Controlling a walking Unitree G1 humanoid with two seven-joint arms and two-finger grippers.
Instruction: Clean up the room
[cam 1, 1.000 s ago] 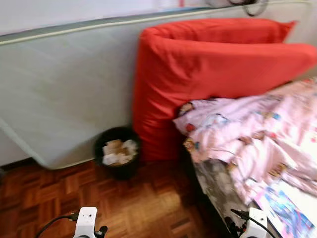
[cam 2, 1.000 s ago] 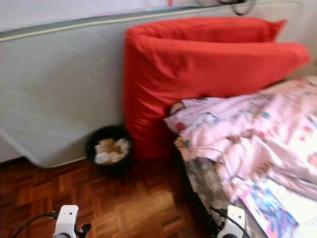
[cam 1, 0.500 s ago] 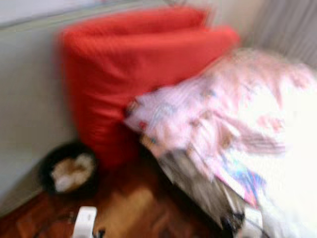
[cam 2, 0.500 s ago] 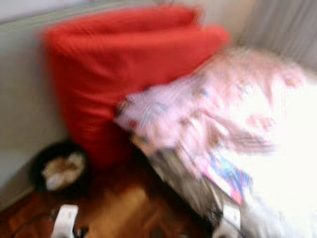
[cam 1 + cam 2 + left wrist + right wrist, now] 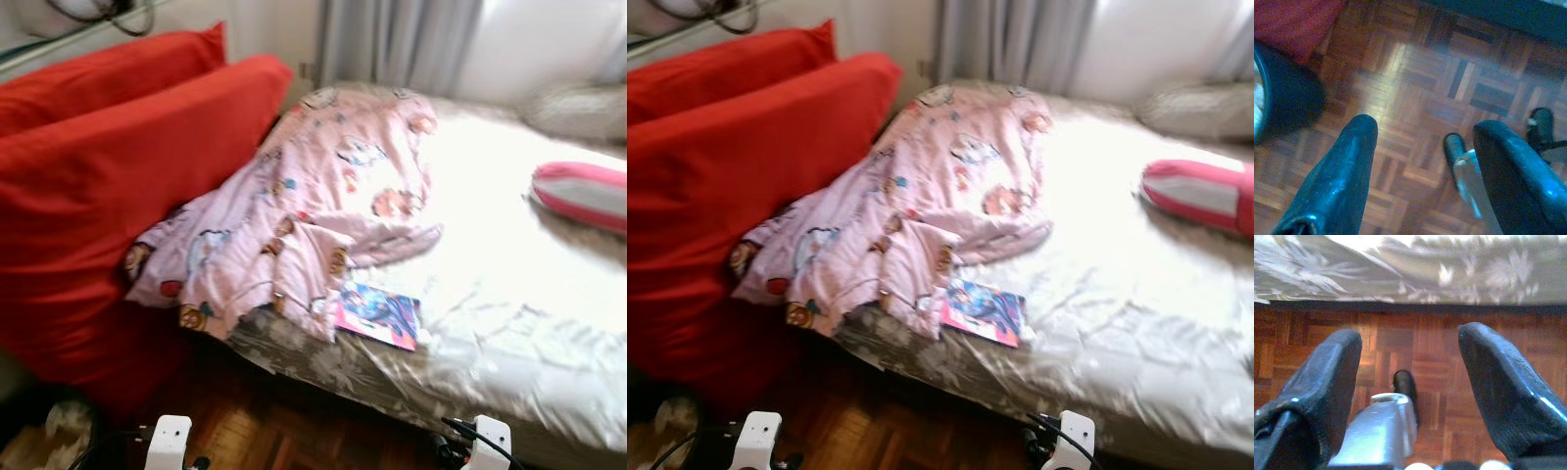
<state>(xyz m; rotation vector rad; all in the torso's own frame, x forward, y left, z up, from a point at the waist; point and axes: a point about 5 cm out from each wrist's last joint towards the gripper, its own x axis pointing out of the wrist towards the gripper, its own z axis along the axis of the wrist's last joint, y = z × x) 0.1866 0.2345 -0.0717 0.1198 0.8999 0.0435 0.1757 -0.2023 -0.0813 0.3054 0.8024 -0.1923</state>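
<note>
A bed (image 5: 509, 323) with a pale, shiny sheet fills the right of the scene, and a pink cartoon-print blanket (image 5: 313, 206) lies crumpled over its left half, spilling off the near-left corner. Just beside the blanket's near edge a colourful magazine (image 5: 377, 315) rests flat on the sheet. Far right on the bed lies a pink-and-grey bolster (image 5: 583, 193), cut off by the frame edge. One big red folded mattress leans at the left, touching the blanket.

The head views catch only a sliver of the black waste bin (image 5: 49, 441) at the near-left corner (paper scraps inside, hard to make out); the left wrist view shows its dark rim (image 5: 1273, 98) next to the red fabric, standing on the parquet floor (image 5: 1415, 98).

The left gripper (image 5: 1420, 147) hangs low over the floor, fingers spread and empty. The right gripper (image 5: 1410, 362) is likewise parted and holds nothing, hovering over parquet near the bed's draped edge (image 5: 1410, 274).
</note>
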